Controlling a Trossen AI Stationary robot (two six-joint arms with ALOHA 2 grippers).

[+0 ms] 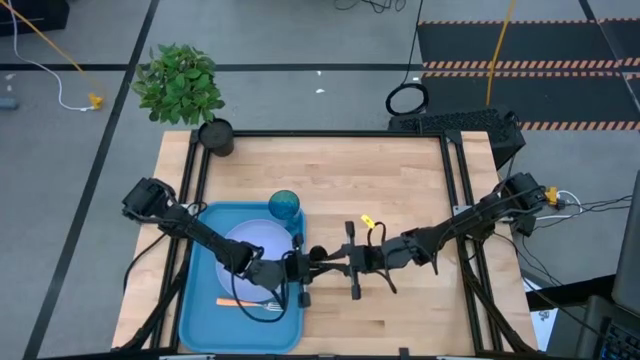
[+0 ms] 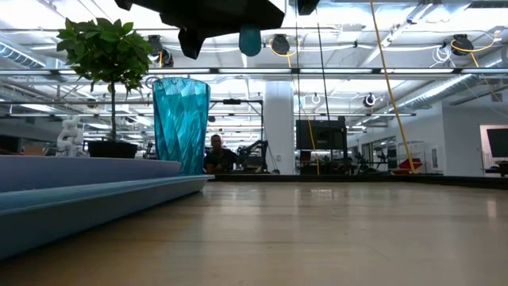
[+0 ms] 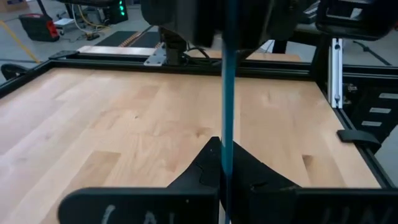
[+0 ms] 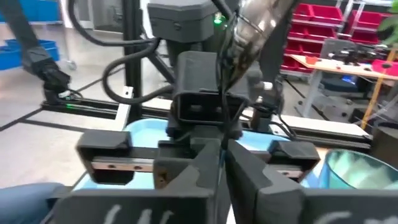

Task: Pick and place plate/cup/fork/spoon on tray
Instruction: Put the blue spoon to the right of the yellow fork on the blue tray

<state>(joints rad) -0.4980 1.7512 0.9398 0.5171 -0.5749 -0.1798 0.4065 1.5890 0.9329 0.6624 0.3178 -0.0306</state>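
- Left gripper (image 3: 225, 186) shut on the spoon (image 3: 227, 93), its blue handle rising upright.
- Right gripper (image 3: 214, 25) meets it above.
- Wooden table (image 3: 124, 118) beneath.

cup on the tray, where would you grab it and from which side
Likely its rim wall, one end effector finger inside, coming from above on the right: the cup stands upright, mouth open, in the tray's far right corner, with the plate close beside it.
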